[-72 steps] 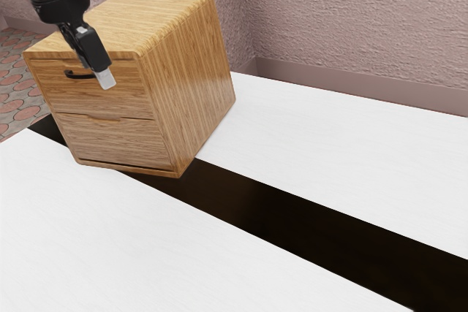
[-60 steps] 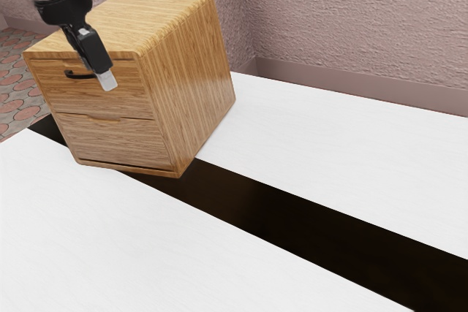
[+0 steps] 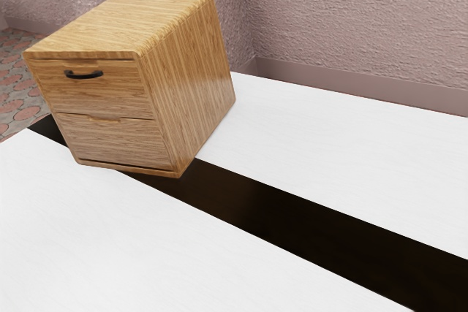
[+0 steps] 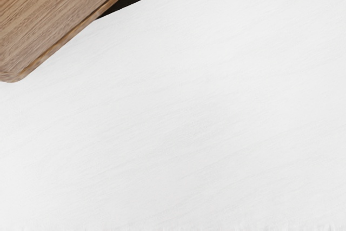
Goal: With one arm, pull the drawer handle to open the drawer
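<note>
The drawer handle [image 3: 83, 74], a small black bar, sits on the front of the top drawer [image 3: 99, 93], close under the top edge of the wooden cabinet [image 3: 186, 85] and toward the front's side at the exterior view's left. That drawer's front lies flush with the cabinet's face, so it reads as shut. The lower drawer [image 3: 113, 140] beneath it also lies flush. Nothing touches the handle. The cabinet stands on the table [image 3: 329, 144] at the exterior view's upper left, turned at an angle. Its base rests across the far end of a black strip [image 3: 292, 217] that runs between the table's two white halves toward the exterior view's lower right. Behind it rise a rough pinkish wall [image 3: 351, 12] and, at the far left, a patterned tiled floor [image 3: 14, 100]. In the wrist view a rounded wooden corner of the cabinet [image 4: 48, 9] lies just beside the white table [image 4: 205, 133], with a dark sliver of the strip next to it. How wide the pincer stands, or whether it holds anything, cannot be told.
</note>
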